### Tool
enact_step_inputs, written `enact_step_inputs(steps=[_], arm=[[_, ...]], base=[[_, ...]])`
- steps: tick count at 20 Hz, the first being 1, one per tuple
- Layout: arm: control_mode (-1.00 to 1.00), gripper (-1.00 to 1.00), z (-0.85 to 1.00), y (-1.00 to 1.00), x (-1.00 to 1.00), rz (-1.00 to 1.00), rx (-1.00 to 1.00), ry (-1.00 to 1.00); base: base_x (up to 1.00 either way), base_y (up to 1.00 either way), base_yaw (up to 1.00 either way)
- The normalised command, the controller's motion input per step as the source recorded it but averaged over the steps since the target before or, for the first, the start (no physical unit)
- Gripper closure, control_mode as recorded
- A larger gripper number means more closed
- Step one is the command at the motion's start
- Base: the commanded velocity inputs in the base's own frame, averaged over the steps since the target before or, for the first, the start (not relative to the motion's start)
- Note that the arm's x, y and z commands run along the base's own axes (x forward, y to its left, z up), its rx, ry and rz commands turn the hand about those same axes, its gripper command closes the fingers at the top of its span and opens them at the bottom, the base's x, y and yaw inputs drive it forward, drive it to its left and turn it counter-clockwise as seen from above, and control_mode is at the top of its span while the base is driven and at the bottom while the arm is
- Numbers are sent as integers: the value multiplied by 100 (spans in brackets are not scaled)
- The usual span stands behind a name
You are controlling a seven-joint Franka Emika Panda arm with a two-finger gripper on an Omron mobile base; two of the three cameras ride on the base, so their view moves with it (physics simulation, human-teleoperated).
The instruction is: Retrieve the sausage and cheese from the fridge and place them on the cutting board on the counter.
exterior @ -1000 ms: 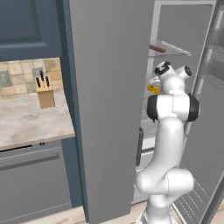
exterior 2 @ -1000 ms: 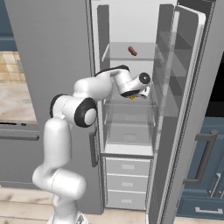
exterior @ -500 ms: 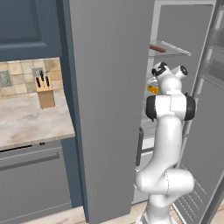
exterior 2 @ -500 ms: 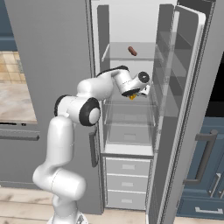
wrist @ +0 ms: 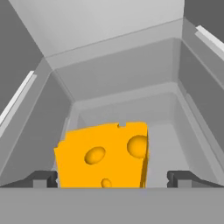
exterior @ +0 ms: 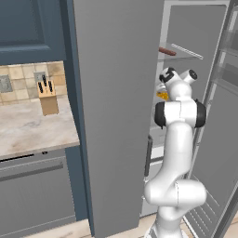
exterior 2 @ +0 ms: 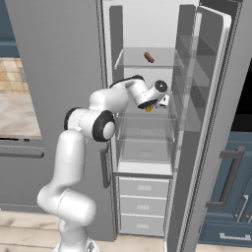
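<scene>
Step in hand: reaching for the yellow-orange holed cheese wedge (wrist: 104, 155) on a glass shelf of the open light-grey fridge (exterior 2: 147, 29), centre of the right base frame. Jaws spread wide either side of it, nothing pinched. Small reddish-brown sausage (exterior 2: 148, 57) sits one shelf up. Next, I'd judge: ease in, close on the wedge.
</scene>
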Motion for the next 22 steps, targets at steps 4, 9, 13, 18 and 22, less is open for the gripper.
enact_step_inputs(steps=[4, 9, 13, 18, 22], arm=[[-100, -100, -15, 0, 0, 0, -4, 0], [-100, -100, -22, 7, -1, 0, -4, 0], [-100, -100, -23, 15, 0, 0, -3, 0], [-100, 100, -19, 16, 0, 0, -1, 0], [-100, 100, -22, 12, 0, 0, -1, 0]], base=[[0, 0, 0], [0, 0, 0], [0, 0, 0], [0, 0, 0], [0, 0, 0]])
